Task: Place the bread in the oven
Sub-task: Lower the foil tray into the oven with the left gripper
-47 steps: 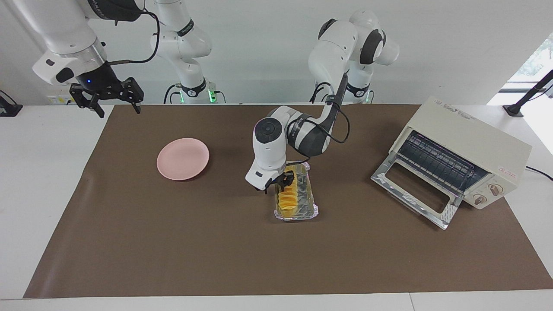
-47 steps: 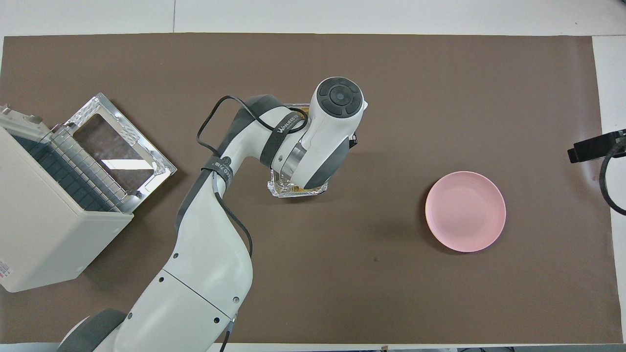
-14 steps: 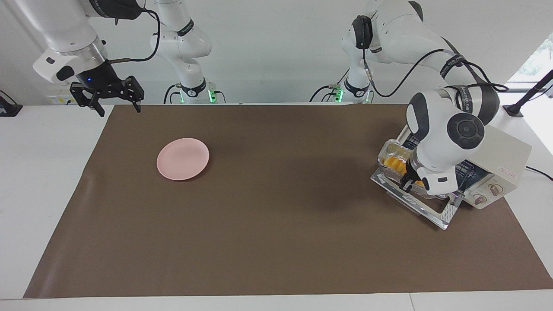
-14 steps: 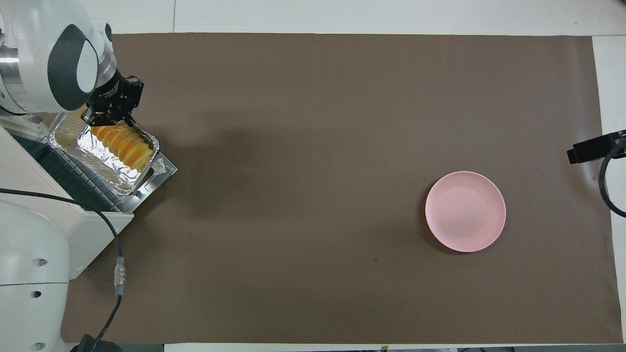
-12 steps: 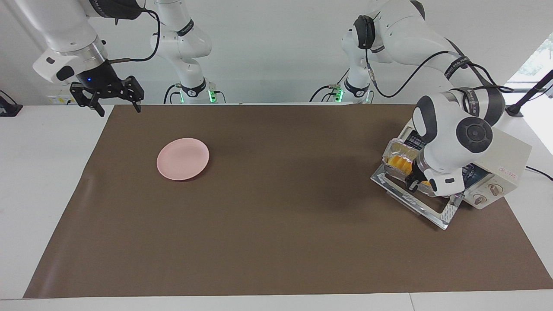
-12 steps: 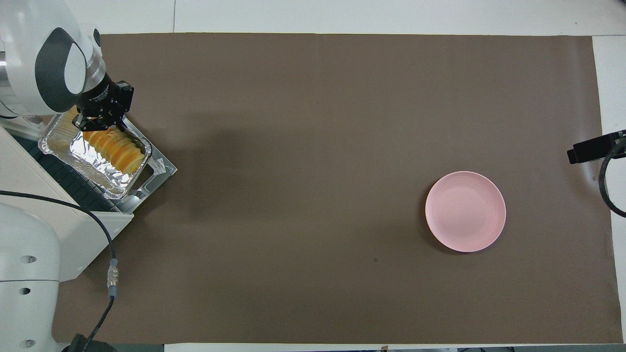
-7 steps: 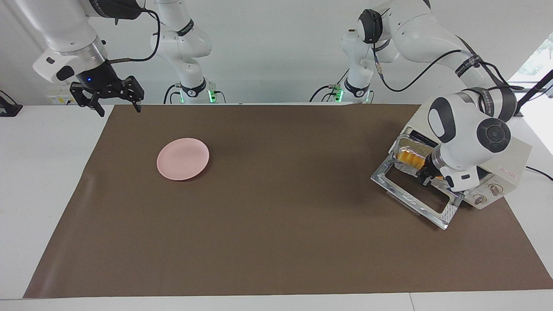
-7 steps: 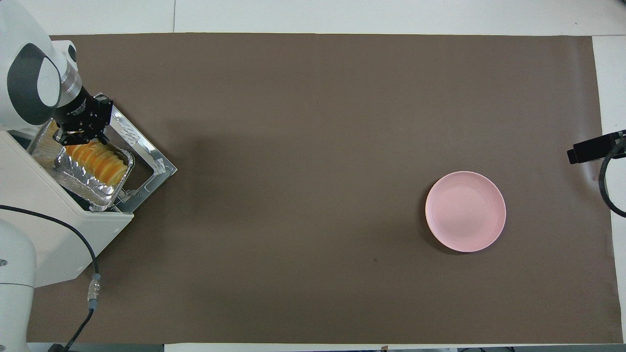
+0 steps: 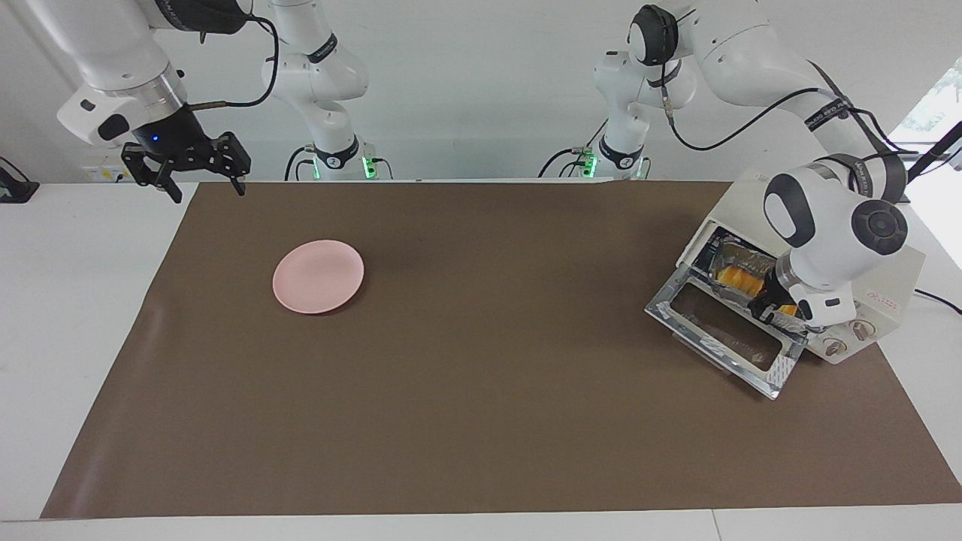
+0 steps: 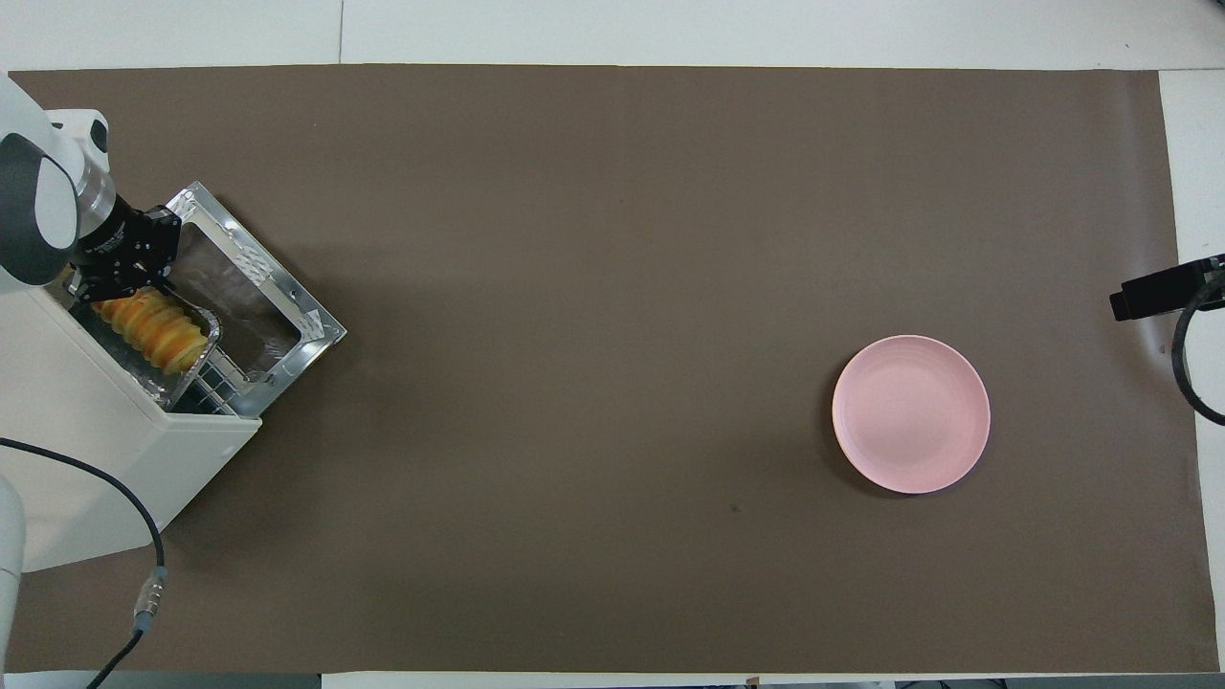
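Note:
The yellow-orange ridged bread (image 9: 733, 279) (image 10: 153, 330) lies in a silver foil tray (image 9: 744, 261) (image 10: 203, 337). Most of that tray sits inside the mouth of the cream-white oven (image 9: 890, 259) (image 10: 86, 469), on its rack. The oven's glass door (image 9: 718, 334) (image 10: 273, 287) hangs open and flat. My left gripper (image 9: 766, 304) (image 10: 107, 290) is at the oven opening, shut on the foil tray's rim at the end beside the knobs. My right gripper (image 9: 207, 189) hangs open and holds nothing above the middle of the table's edge at the right arm's end, where that arm waits.
A round pink plate (image 9: 318, 286) (image 10: 910, 413) lies on the brown mat (image 9: 466, 421) toward the right arm's end. The oven's two knobs (image 9: 849, 338) face the table's middle. A black cable (image 10: 115, 498) trails over the oven's top.
My left gripper has carried the foil tray with the bread from above the open door into the oven opening. The right arm has stayed still.

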Robot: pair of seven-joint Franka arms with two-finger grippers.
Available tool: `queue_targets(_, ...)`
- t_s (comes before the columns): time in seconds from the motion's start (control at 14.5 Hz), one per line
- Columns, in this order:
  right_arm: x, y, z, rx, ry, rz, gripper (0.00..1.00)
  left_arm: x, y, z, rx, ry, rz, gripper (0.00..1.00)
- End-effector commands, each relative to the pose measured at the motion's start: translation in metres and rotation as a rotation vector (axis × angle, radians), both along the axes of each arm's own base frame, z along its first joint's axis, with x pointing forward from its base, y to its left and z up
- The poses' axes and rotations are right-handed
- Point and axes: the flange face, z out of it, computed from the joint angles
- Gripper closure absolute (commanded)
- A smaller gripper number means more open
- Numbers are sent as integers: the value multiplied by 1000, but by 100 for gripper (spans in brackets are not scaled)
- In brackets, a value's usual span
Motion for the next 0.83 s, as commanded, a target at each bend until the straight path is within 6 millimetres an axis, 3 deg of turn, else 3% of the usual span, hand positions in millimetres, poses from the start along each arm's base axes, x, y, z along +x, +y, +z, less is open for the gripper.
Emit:
queue_targets(0.0,-3,-3,-1,-7,9,7,0,-11,7,1,9,10,-33,100)
queue_targets(0.55,-3,-3,-1,-7,9,7,0,-16,12,-1,3,20,-86,100)
queue_targets(0.69,-3,-3,-1,-5,9,7,0,-15,10,-1,-2,22,-114,1)
queue_targets(0.76,-3,-2,-1,-7,9,8,0,-13,9,2,2,14,-120,0)
